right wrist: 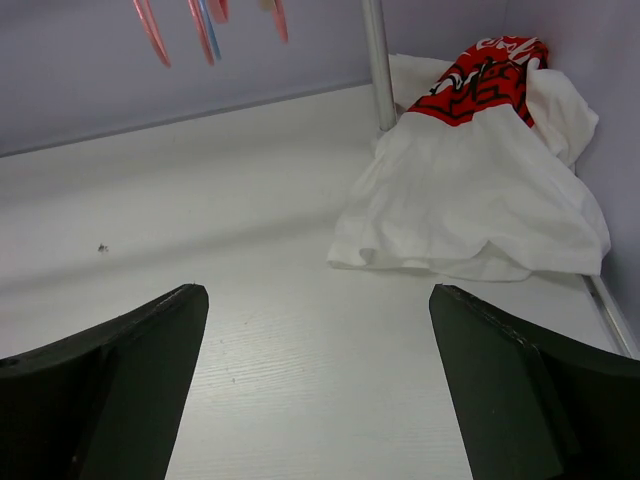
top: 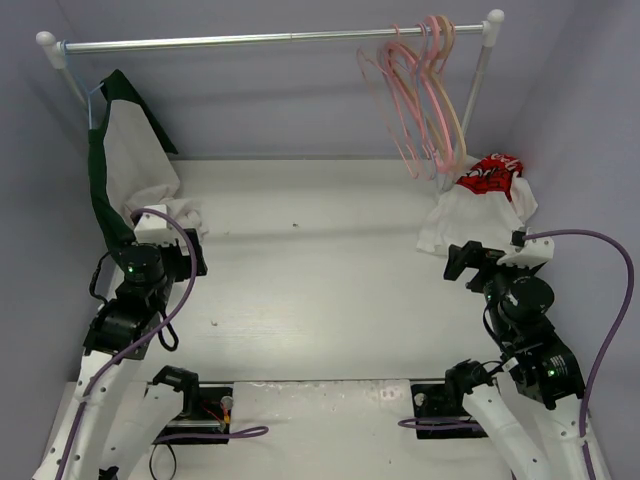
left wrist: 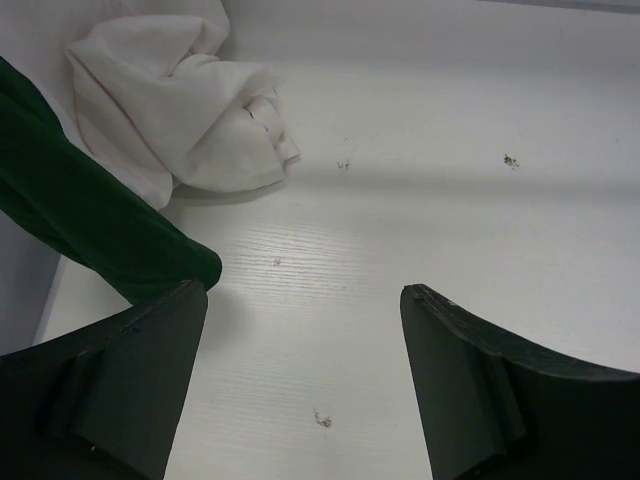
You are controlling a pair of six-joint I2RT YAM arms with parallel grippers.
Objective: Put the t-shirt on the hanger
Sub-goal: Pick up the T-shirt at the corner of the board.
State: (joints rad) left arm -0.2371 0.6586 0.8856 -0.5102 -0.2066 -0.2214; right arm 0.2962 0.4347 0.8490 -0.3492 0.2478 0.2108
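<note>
The t-shirt (top: 478,205) lies crumpled at the back right of the table, white with its red print on top; the right wrist view shows it (right wrist: 470,190) ahead and to the right. The hanger (top: 410,95) is one of the thin pale-pink ones hanging in a bunch near the rail's right end. Only their lower tips (right wrist: 150,25) reach into the right wrist view. My right gripper (top: 465,262) (right wrist: 318,300) stands open over bare table just in front of the t-shirt. At the left, my left gripper (top: 192,255) (left wrist: 305,300) is open with nothing between its fingers.
A white shirt with dark green sleeves (top: 125,160) hangs at the rail's left end, its bunched hem (left wrist: 190,110) and a green sleeve (left wrist: 90,215) close to my left gripper. The metal rail (top: 270,40) spans the back; its right post (right wrist: 377,60) stands beside the t-shirt. Grey walls enclose three sides.
</note>
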